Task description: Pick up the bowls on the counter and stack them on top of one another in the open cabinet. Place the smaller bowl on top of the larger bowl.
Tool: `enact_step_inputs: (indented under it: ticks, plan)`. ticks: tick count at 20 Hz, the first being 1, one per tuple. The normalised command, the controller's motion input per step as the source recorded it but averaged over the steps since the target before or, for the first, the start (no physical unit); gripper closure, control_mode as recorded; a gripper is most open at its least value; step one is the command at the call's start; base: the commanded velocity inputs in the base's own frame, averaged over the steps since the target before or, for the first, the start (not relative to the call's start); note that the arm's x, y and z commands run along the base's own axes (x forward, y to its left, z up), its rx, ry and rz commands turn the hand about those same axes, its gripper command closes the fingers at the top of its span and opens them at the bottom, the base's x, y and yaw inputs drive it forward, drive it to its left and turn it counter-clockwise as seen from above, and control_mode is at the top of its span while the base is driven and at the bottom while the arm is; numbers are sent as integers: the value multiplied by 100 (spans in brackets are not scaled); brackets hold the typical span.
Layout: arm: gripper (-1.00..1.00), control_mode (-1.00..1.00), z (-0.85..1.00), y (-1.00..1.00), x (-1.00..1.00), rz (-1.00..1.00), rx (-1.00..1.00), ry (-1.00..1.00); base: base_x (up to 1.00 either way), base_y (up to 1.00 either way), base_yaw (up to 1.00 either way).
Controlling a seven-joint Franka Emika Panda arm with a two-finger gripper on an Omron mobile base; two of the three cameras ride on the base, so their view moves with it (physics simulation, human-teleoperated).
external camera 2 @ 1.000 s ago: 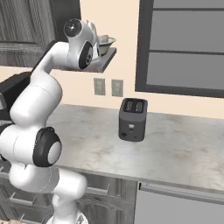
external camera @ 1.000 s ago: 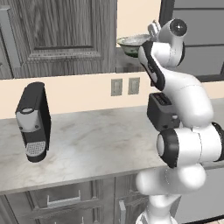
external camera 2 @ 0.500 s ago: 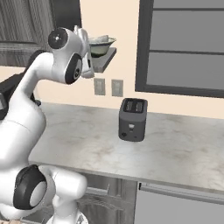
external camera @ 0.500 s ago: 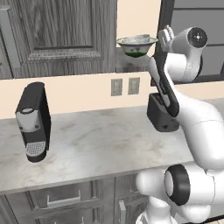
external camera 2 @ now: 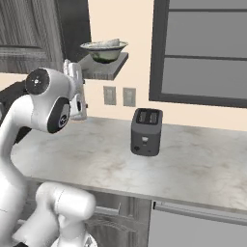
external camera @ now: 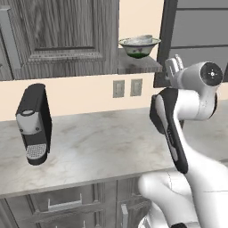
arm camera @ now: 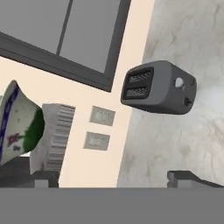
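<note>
Starting at the left of the left base view, your coffee machine [external camera: 34,123] stands on the counter [external camera: 102,149] well away from the action, so no worry there. Moving right, the larger bowl [external camera: 139,46] already sits on the shelf of the open cabinet [external camera: 138,65], with the smaller bowl [external camera: 140,39] nested inside it, only its pale rim peeking over the edge. So the stack looks done to me.

Further right, the gripper [external camera: 174,65] hangs just below and beside the shelf lip. In the hand view the two finger tips [arm camera: 43,178] sit far apart at the bottom with nothing between them, so it's spread and empty.

What I'd watch: the stack is perched near the front edge of that shelf, and your wrist is close under it. If you swing the arm up or leftward on retreat, a finger or the wrist could clip the shelf or the big bowl's rim and tip both bowls off. Also mind the toaster [external camera 2: 146,131] on the right; a low, wide sweep could shove it along the counter. Pull straight back and down, I'd say.
</note>
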Motion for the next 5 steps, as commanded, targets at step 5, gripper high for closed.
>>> enact_step_inputs:
  ticks: [5]
  plan:
    - [-100, -100, -100, 32, -43, 0, 8, 12, 0, 0, 0]
